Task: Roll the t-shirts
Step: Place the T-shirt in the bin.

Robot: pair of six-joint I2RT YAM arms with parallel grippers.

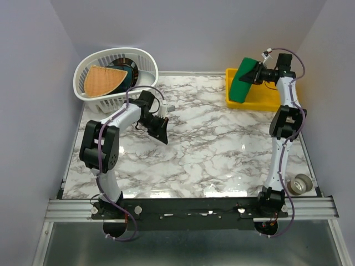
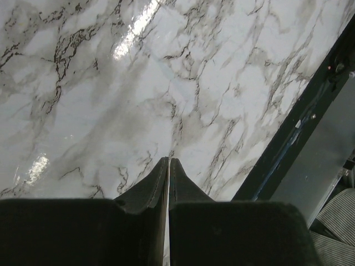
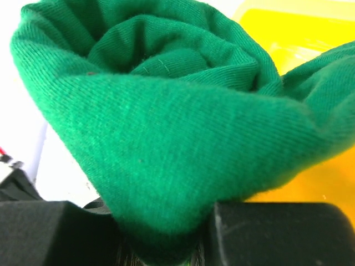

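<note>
Rolled green t-shirt, grasped by the right jaws above the yellow bin at the far right corner of the desk. Rolling appears done; only the setting down is left. Left jaws clenched on nothing, over the desk. The basket, far left, holds orange and dark items; nothing blocks the bin.

The left arm and the right arm are built alike: white tubular links between bulky black joint housings, with a thin purple cable looping along each from its base on the black mounting bar to the wrist. The left tool has two matt black fingers tapering to narrow wedges. The right tool shows blocky, matt black finger bodies.
</note>
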